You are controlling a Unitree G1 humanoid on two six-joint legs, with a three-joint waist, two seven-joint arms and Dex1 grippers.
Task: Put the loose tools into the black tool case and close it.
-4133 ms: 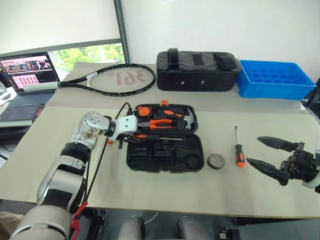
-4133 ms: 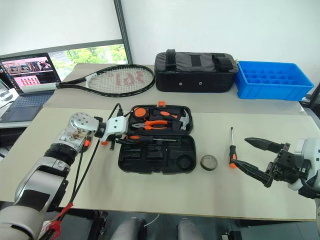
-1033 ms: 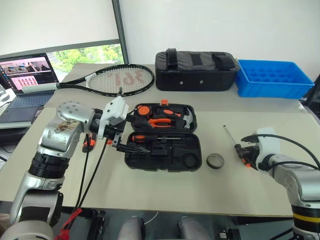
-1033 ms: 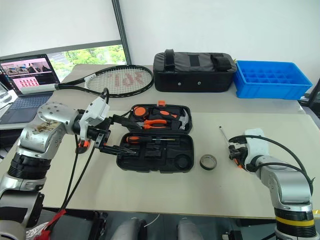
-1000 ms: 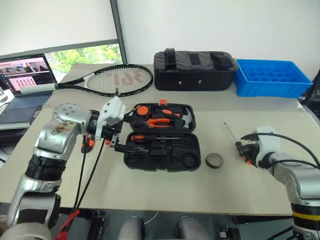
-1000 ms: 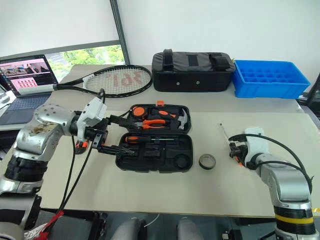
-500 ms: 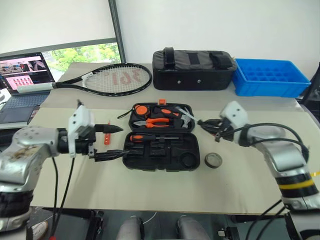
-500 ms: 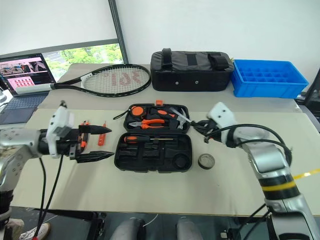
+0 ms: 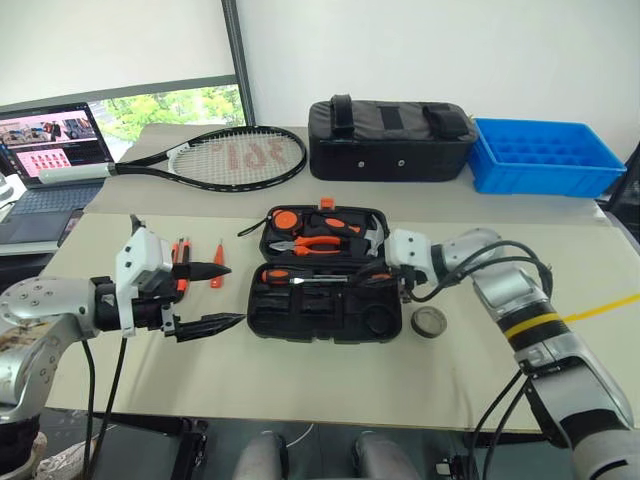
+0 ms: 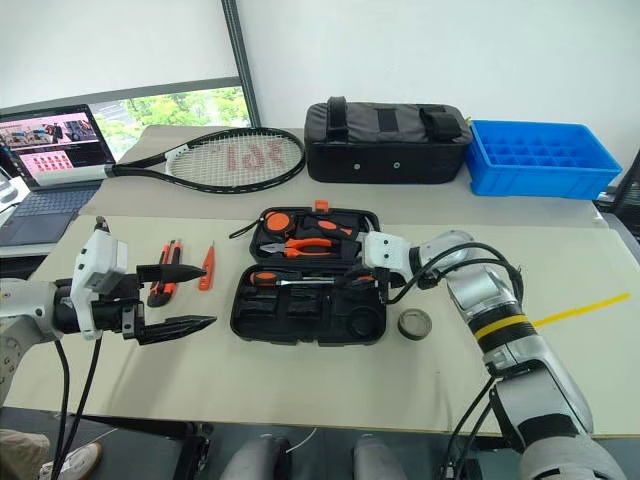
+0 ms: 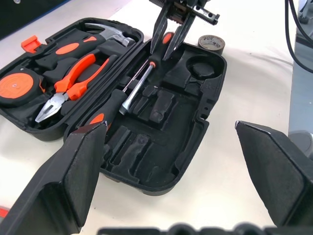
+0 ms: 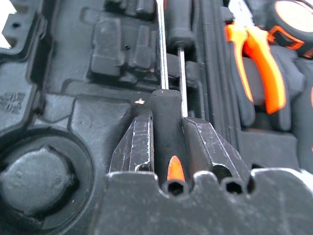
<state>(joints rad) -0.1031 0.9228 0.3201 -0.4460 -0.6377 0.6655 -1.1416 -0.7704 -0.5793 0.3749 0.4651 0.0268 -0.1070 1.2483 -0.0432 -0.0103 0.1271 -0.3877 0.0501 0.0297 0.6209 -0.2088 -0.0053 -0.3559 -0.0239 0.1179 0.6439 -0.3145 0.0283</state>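
One more seating in progress, by the look of it: clamped in the right end effector [image 12: 168,125] by the black-and-orange handle, screwdriver [image 12: 167,100], shaft pointing along the long slot of the black tool case [image 9: 300,328]. Held low and nearly in line with the slot, probably so that shaft and handle can drop into the moulded shape together. Just beside it, already seated in the neighbouring slot, second screwdriver [image 9: 278,276].

Lies open and flat in the middle of the table [image 9: 330,385], this case, lid half to the far side with hammer, pliers and tape measure in their places. Left open, of course, because not all is packed.

Outside the case: grey tape ring [image 9: 430,321] on the table just beside its right near corner, close to the round recess [image 9: 378,318] that seems made for it; utility knife [image 10: 163,280] and slim tester screwdriver [image 10: 205,270] near the left side.

Hovers over these two, a little off the case, the left end effector [image 10: 208,295], fingers wide apart and empty; looks ready for the next pick-up.

Plenty of bare table in front and on both sides. Farther back, well apart: tennis racket [image 9: 225,157], black fabric bag [image 9: 390,140], blue tray [image 9: 545,160], laptop [image 9: 50,150]. No obstacle for folding the lid toward the robot later.
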